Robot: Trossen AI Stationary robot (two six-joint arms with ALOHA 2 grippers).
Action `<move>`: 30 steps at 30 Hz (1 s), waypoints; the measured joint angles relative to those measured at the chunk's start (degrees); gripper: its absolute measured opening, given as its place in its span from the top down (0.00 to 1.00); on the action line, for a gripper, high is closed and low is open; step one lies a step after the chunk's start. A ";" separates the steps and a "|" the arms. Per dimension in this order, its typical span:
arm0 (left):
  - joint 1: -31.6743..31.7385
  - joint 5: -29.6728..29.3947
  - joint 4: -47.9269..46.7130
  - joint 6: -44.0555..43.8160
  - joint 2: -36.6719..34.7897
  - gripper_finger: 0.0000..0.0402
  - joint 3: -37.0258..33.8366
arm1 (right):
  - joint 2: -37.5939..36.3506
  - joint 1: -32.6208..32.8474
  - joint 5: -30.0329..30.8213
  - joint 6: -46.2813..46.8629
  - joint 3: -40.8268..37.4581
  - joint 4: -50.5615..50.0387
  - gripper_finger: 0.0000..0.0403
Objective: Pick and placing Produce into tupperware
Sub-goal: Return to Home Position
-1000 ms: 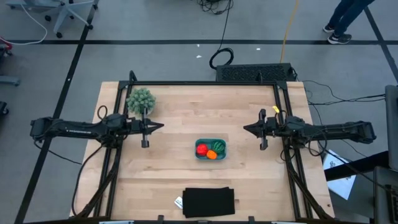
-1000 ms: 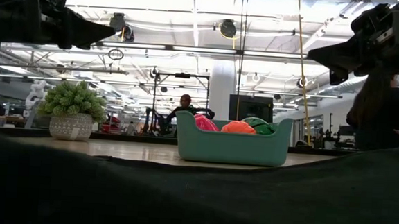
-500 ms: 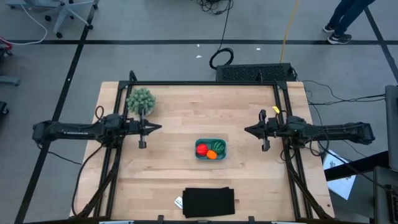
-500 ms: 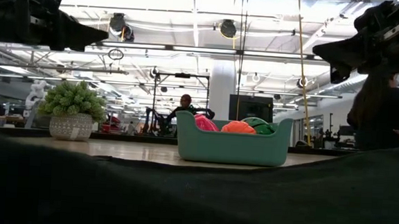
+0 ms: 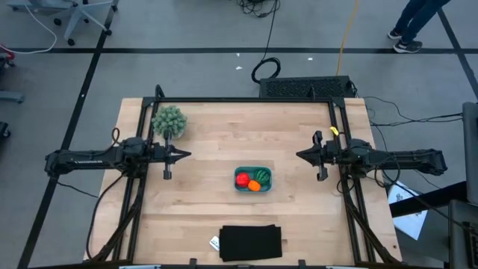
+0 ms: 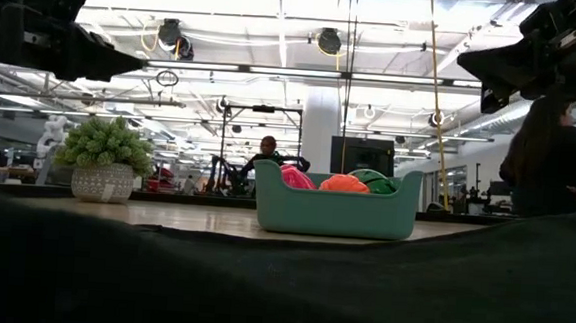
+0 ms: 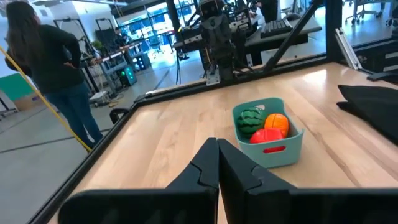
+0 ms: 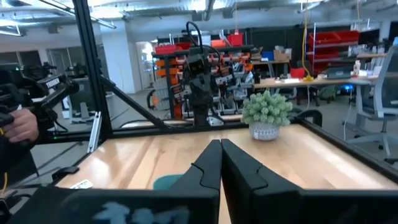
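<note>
Either side of tub (image 6: 333, 212), L jaws & R jaws closed, empty.

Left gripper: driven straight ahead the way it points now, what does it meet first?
The left gripper would likely meet the right gripper, facing it across the table. The tupperware sits lower, off that line; depth is hard to judge.

The high view looks straight down from well above on the whole desk (image 5: 202, 202). The low view sits at desk-top height, looking level across to the tub (image 6: 332, 212) and the room behind. The left wrist view looks past the left fingers (image 7: 202, 171) at the tub, near ahead of them; the right wrist view looks past the right fingers (image 8: 208, 165) toward the potted plant (image 8: 266, 112), farther ahead. High and low views share both.
</note>
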 joint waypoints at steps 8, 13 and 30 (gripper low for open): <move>0.01 -0.01 -9.65 -0.70 -3.53 1.00 2.97 | -3.56 -0.02 0.05 -0.64 0.00 -0.11 1.00; -0.03 0.16 -16.75 -2.33 -4.49 1.00 5.95 | -6.51 -0.02 0.11 -0.67 0.00 -3.34 1.00; 0.01 6.59 -6.59 2.30 -4.40 1.00 1.14 | -12.44 -0.02 0.15 0.00 -0.01 -7.31 1.00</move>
